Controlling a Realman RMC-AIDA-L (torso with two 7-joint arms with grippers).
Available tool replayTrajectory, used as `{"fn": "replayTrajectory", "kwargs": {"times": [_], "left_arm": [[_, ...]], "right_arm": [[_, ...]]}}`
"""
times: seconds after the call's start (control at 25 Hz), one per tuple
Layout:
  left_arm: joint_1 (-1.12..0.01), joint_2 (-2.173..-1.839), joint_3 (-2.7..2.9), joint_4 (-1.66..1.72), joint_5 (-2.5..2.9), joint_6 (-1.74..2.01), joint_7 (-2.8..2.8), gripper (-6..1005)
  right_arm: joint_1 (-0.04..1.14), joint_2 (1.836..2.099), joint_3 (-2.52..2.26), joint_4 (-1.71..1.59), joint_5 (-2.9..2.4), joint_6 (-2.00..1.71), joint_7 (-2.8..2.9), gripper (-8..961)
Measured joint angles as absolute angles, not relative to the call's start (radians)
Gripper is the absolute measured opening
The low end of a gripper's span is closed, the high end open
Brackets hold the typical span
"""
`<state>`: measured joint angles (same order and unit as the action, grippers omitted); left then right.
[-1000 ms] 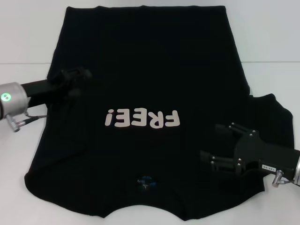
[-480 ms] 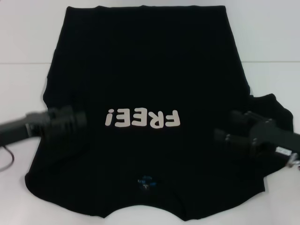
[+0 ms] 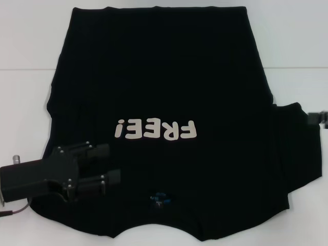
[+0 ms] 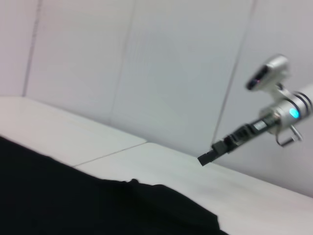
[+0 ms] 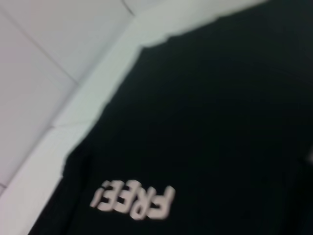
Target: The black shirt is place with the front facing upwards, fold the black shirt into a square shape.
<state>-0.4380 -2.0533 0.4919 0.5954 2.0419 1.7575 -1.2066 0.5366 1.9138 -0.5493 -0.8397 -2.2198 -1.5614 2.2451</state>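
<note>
Across most of the table (image 3: 20, 92) lies the black shirt (image 3: 164, 87), flat, front up — soft, light, limp, so prob. pinch sleeve/hem edges; left gripper (image 3: 108, 163) over its near-left shoulder, fingers apart, holding nothing; right gripper (image 4: 208, 157) off the far-right edge, fingers can't tell.

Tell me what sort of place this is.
Probably a robot lab or test cell rather than a home. The black shirt lies spread on a bare white table, plain white panelled walls stand behind it, and the left gripper hovers open over the cloth.
</note>
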Motion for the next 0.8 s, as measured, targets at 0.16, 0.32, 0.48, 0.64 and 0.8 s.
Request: {"fn": "replayTrajectory", "kwargs": {"times": [0.16,0.32,0.48,0.64,0.8], "left_arm": [[-0.433,-2.061,0.487,0.604,2.042,1.763,-1.182,743],[-0.428,-2.064,0.485,0.604,2.042,1.758,-1.169,757],[-0.424,-2.064,0.485,0.602,2.041,1.757,-1.171,774],[-0.423,-2.066,0.486,0.598,2.043,1.757,-1.173,778],[-0.42,-2.067,0.486,0.596,2.045,1.759,-1.175,778]], "right_arm": [[0.602,1.89,-0.545,-0.948,-2.441,-1.626,2.529,945],[0.682,1.91,-0.547,-0.955,-2.674,-1.605,2.588,944],[0.728,1.923,-0.575,-0.838,-2.737,-1.506,2.594,944],[0.756,1.916,-0.585,-0.725,-2.74,-1.411,2.588,945],[0.761,1.911,-0.61,-0.7,-2.741,-1.362,2.598,945]]}}
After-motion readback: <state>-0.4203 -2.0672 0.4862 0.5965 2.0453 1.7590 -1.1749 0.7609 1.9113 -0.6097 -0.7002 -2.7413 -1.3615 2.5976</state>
